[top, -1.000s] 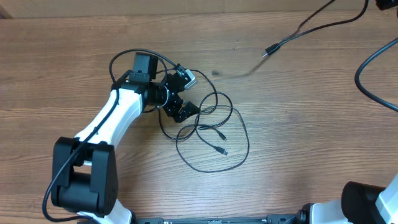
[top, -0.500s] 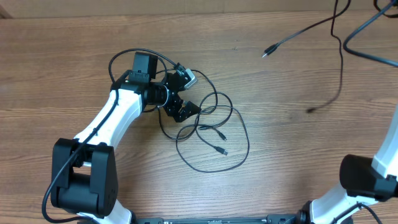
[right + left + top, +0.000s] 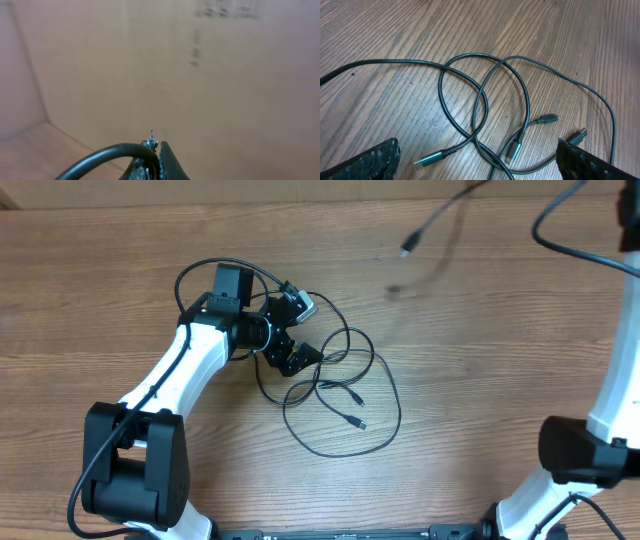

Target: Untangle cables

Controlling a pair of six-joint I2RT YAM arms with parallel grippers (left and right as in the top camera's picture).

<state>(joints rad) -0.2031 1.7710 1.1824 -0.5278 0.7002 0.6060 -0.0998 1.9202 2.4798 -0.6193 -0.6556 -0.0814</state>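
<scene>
Several thin black cables (image 3: 340,385) lie in loose crossing loops on the wooden table, with small plug ends (image 3: 356,423) at the lower right of the pile. My left gripper (image 3: 308,330) hovers open at the pile's left edge. In the left wrist view its fingers (image 3: 370,162) frame the loops (image 3: 485,95) and a plug (image 3: 432,159), touching nothing. My right gripper (image 3: 157,150) is raised high and shut on one black cable (image 3: 100,157). That cable hangs blurred at the top of the overhead view, its plug (image 3: 407,248) dangling free.
A brown cardboard wall (image 3: 225,75) stands behind the table. The left arm's base (image 3: 236,533) sits at the front left and the right arm's base (image 3: 580,455) at the front right. Bare wood (image 3: 500,380) lies between the pile and the right arm.
The lifted cable has swung: its dangling plug has moved left and up the overhead view, and the right arm has shifted. The left arm and the pile have not moved.
</scene>
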